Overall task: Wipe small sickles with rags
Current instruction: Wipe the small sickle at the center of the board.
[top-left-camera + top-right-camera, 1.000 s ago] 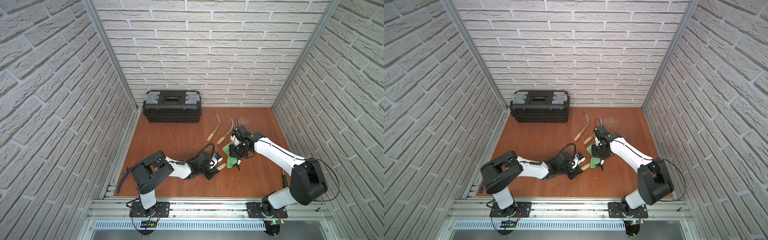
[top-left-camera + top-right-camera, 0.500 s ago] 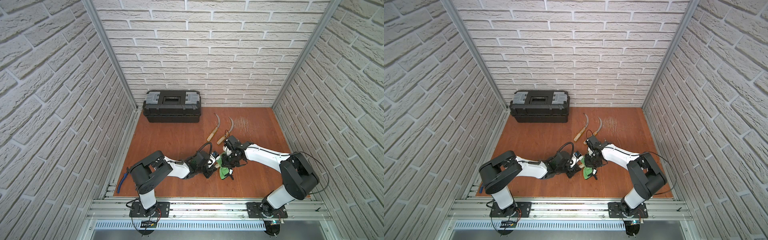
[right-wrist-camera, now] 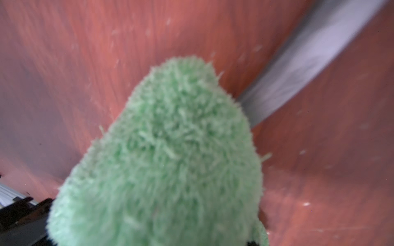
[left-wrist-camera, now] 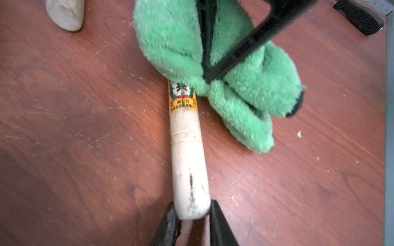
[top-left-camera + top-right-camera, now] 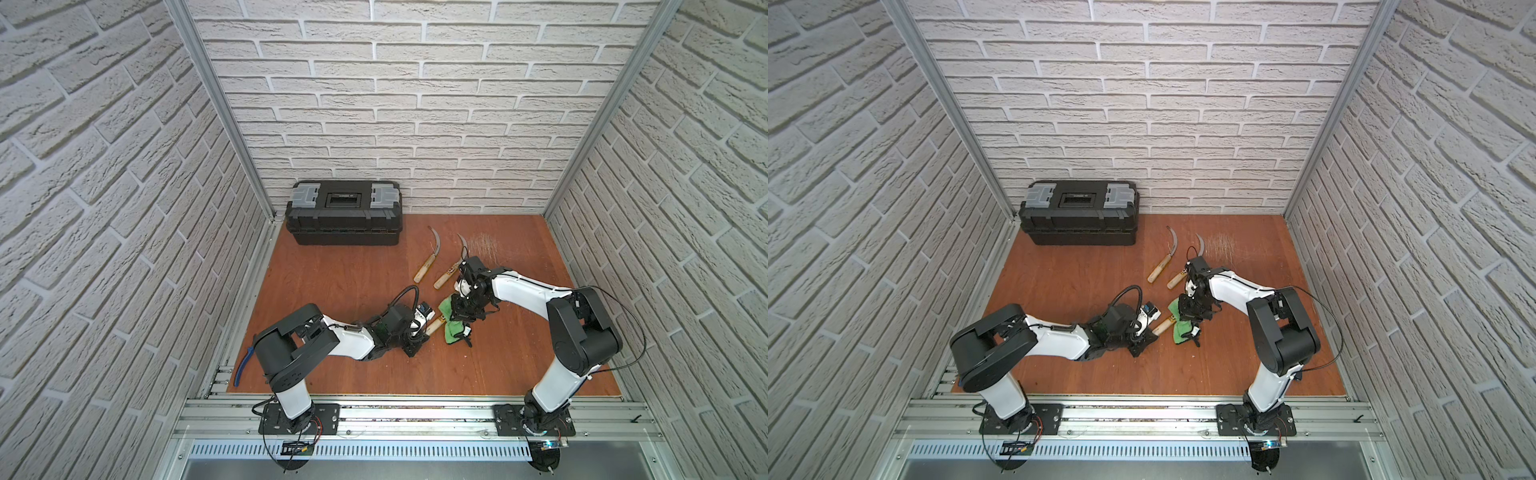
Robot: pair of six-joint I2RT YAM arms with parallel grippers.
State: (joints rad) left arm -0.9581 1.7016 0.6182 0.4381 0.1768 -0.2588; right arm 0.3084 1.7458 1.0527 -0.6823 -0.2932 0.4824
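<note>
green rag (image 4: 174, 42) over sickle (image 4: 187, 161) blade, blade end cut off

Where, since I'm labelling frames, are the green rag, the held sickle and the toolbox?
green rag (image 4: 174, 46), left wrist view, fluffy surface.
held sickle (image 4: 187, 153), left wrist view, mid wooden handle.
toolbox (image 5: 344, 219), in a top view, front face.

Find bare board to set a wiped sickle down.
Free: board between toolbox and left arm; front strip along the rail, between both arms. Crowded: centre, where green cloth, held sickle and two spare sickles cluster by right arm.
</note>
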